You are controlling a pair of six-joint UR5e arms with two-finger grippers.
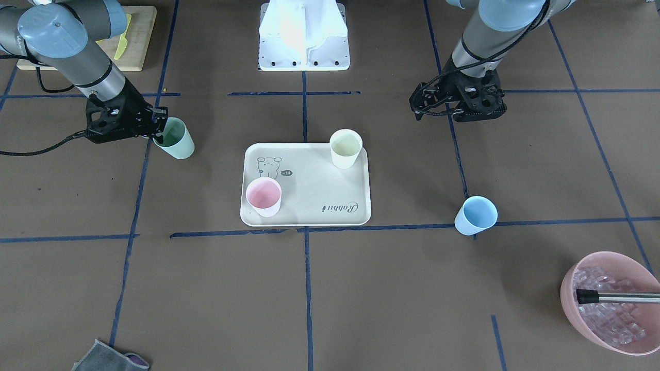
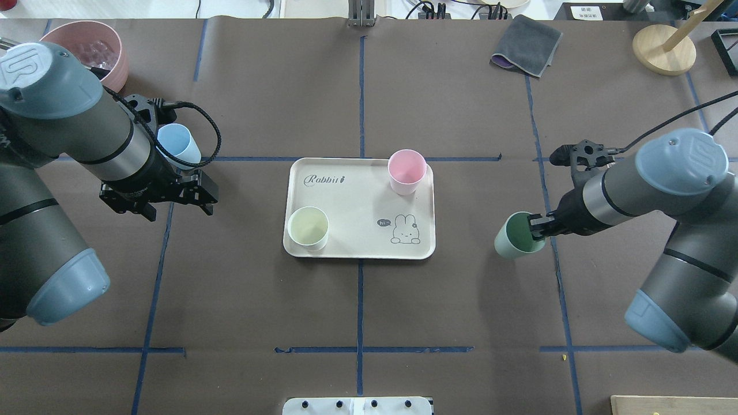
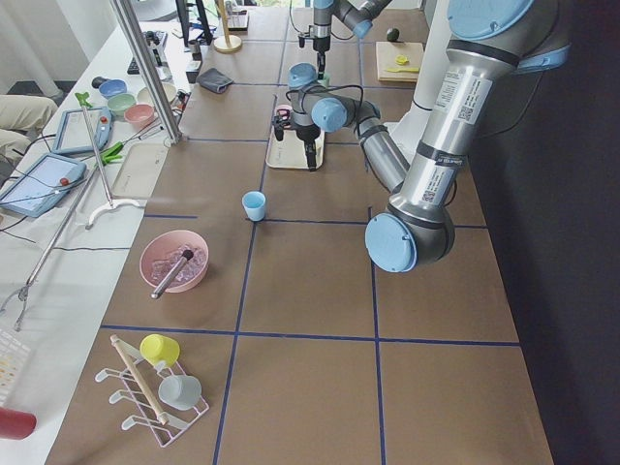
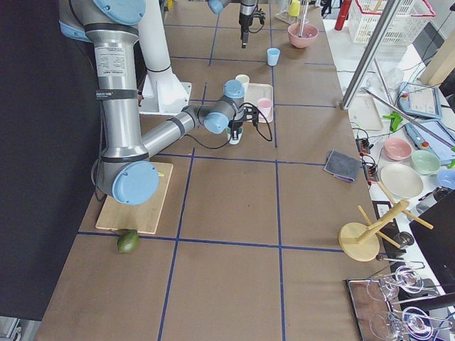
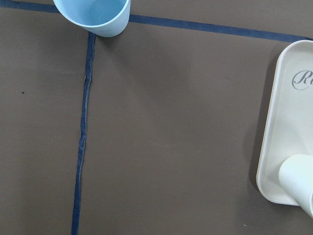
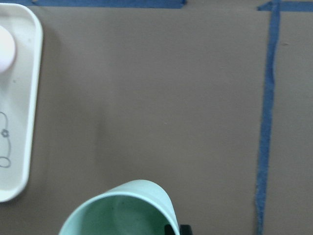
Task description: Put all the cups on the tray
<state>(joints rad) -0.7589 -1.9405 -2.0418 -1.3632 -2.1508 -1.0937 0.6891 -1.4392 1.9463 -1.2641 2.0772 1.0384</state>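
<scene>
The cream-beige tray (image 1: 309,206) (image 2: 357,199) lies mid-table. On it stand the pink cup (image 1: 263,197) (image 2: 407,170) and the cream-white cup (image 1: 345,148) (image 2: 308,228). My right gripper (image 1: 156,128) (image 2: 537,227) is shut on the rim of the green cup (image 1: 176,139) (image 2: 517,235) (image 6: 122,210), which is tilted, well to the side of the tray. The light blue cup (image 1: 475,215) (image 2: 180,144) (image 5: 93,14) stands on the table away from the tray. My left gripper (image 1: 456,109) (image 2: 155,200) hovers near it, looks open and holds nothing.
A pink bowl (image 1: 570,288) (image 2: 115,57) of ice cubes with a metal utensil (image 1: 619,297) sits at the table's far left corner. A grey cloth (image 2: 526,52), a wooden stand (image 2: 663,52), a cutting board (image 1: 142,46) and the robot base (image 1: 304,41) lie around the edges.
</scene>
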